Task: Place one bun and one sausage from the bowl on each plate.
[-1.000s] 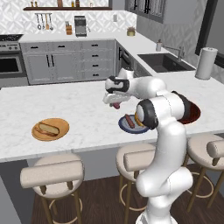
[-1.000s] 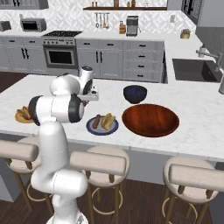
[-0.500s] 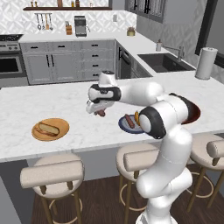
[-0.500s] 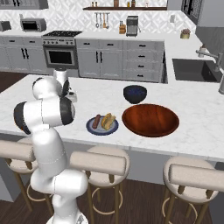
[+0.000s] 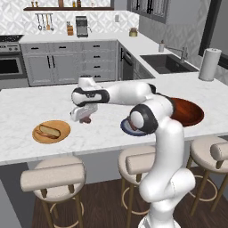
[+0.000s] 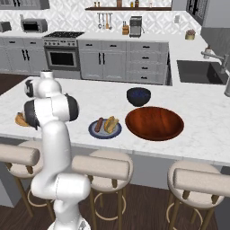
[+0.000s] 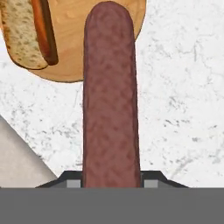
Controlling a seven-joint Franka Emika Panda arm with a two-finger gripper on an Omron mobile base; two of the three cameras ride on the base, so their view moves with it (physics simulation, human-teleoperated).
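A sausage (image 7: pixel 111 94) is held clamped in the tool (image 5: pixel 82 115) above the table (image 5: pixel 26 107), the wooden plate (image 5: pixel 62 129) lying at 8 o'clock. It is judged light, firm and slippery, best gripped mid-length.

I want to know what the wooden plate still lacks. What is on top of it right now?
On the wooden plate lies one bun, seen from the left base. The hand carries a sausage nearby. The hand view shows a darker strip along the bun; what it is stays unclear.
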